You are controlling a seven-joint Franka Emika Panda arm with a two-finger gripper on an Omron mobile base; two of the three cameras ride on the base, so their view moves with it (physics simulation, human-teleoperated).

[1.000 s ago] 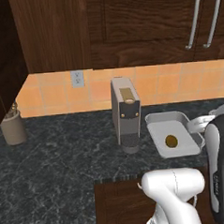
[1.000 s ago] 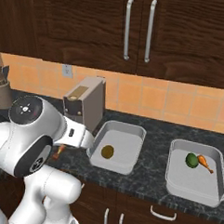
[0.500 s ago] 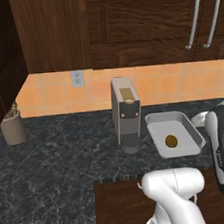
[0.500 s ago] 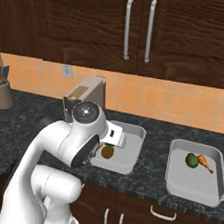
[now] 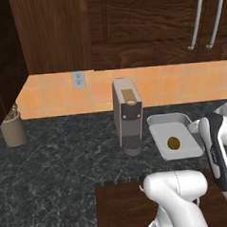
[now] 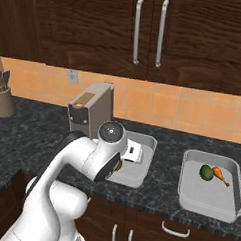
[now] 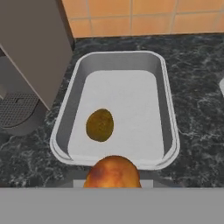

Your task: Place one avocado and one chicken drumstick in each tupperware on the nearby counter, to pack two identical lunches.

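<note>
Gripper: in the hand view the two-finger gripper (image 7: 113, 183) holds a golden-brown, rounded chicken drumstick (image 7: 113, 172) between part-closed jaws, just short of the near rim of the grey rectangular plastic tupperware (image 7: 171, 113).
Drumstick handling: likely light, firm on the bone, with a greasy skin that could slip; the thick meaty end looks the surest place to pinch.
Nearer tupperware: it sits on the long black-grey marbled stone counter (image 7: 199, 83), just beside the grey boxy coffee machine (image 7: 33, 48), and holds one brown-green oval avocado (image 7: 99, 125) toward its near left.
Avocado handling: probably firm but smooth, apt to roll; best taken across its widest middle.
Farther tupperware: in the right base view a second grey tub (image 6: 234, 191) stands well apart from the coffee machine, past the first tub, holding a green avocado (image 6: 206, 172) touching an orange drumstick (image 6: 220, 176).
Progress: that lunch looks packed; the nearer one lacks its drumstick.
Background: an orange tiled backsplash (image 7: 144, 15) runs behind the coffee machine.
</note>
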